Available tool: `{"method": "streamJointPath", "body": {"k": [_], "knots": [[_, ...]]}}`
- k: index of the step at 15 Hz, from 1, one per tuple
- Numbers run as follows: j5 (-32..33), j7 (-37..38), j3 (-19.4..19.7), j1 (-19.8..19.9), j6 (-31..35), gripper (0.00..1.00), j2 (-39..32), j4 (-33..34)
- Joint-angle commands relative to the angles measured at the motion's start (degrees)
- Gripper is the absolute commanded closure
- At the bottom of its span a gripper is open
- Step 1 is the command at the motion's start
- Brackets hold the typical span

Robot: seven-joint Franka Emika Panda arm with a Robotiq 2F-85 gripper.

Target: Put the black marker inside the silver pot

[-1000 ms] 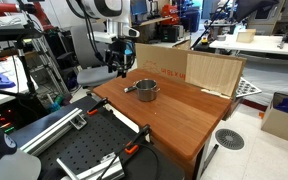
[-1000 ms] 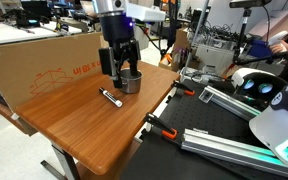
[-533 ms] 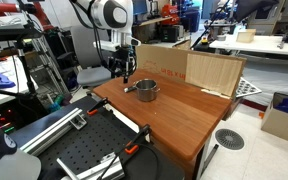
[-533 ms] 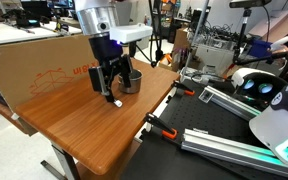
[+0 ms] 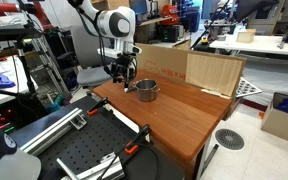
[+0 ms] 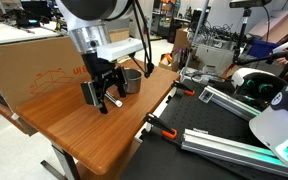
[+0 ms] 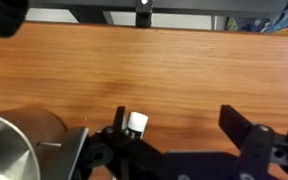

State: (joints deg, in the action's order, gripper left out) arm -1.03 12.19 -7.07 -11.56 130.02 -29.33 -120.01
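The silver pot stands near the far end of the wooden tabletop; it also shows in an exterior view and at the lower left of the wrist view. The black marker lies on the wood with its white end just inside my left finger. My gripper is open and low over the table beside the pot, with the marker between its fingers. In both exterior views the gripper partly hides the marker.
A cardboard box stands along the back of the table, close behind the pot; it also shows in an exterior view. Clamps sit beside the table edge. Black perforated boards and lab gear lie beside the table.
My gripper has come down to the marker on the wood. The pot and marker have not moved.
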Motion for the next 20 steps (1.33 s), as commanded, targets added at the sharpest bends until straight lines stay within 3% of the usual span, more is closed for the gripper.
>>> {"method": "streamJointPath", "body": {"k": [1, 5, 6, 7, 16, 17, 20], "knots": [[0.9, 2.5, 1.6, -1.4, -0.7, 0.0, -2.7, 2.6], [0.6, 3.4, 2.0, -1.3, -2.0, 0.0, -4.5, 5.0], [0.5, 2.9, 2.0, -1.1, -3.2, 0.23, -5.0, 5.9], [1.1, 3.2, 2.3, -1.4, -3.9, 0.26, -5.4, 6.5], [1.9, 2.3, 2.5, -1.2, -11.1, 0.95, -7.6, 11.3], [2.0, 2.3, 2.5, -1.2, -11.4, 0.99, -7.7, 11.5], [2.2, 2.4, 2.6, -1.3, -11.5, 0.94, -7.4, 11.8]]}}
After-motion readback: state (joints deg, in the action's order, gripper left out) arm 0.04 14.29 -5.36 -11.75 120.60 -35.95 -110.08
